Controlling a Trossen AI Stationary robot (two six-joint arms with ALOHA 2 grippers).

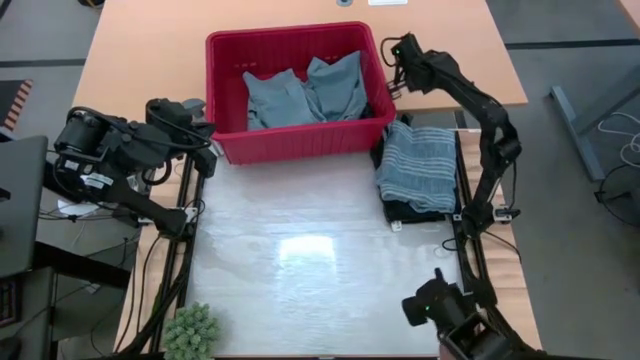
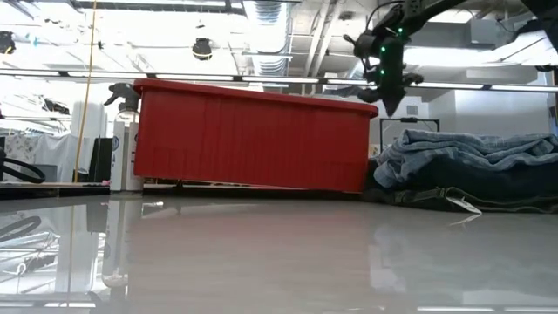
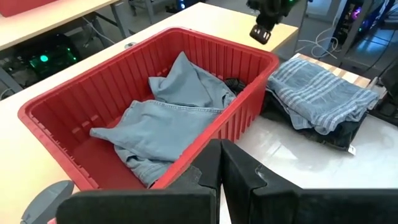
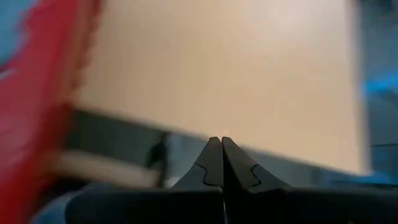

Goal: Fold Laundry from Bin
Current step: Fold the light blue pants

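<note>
Your right gripper (image 1: 393, 48) hovers above the bin's (image 1: 292, 143) right rim, fingers pinched together, holding nothing; the left gripper (image 1: 205, 128) waits beside the bin's left wall, fingers also closed and empty. Light blue laundry (image 1: 300, 92) lies inside the bin, with a folded stack (image 1: 420, 165) just right of it. Spread the fingers before dipping in, then pinch a single layer. Anything beneath the blue cloth is hidden.

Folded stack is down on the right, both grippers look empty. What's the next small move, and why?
Probably open the right gripper and swing it left over the red bin. It hangs shut and empty beside the bin's right rim, closest to the light blue garment lying crumpled inside. The striped garment already rests folded on the dark stack. The left gripper waits shut at the bin's left.
</note>
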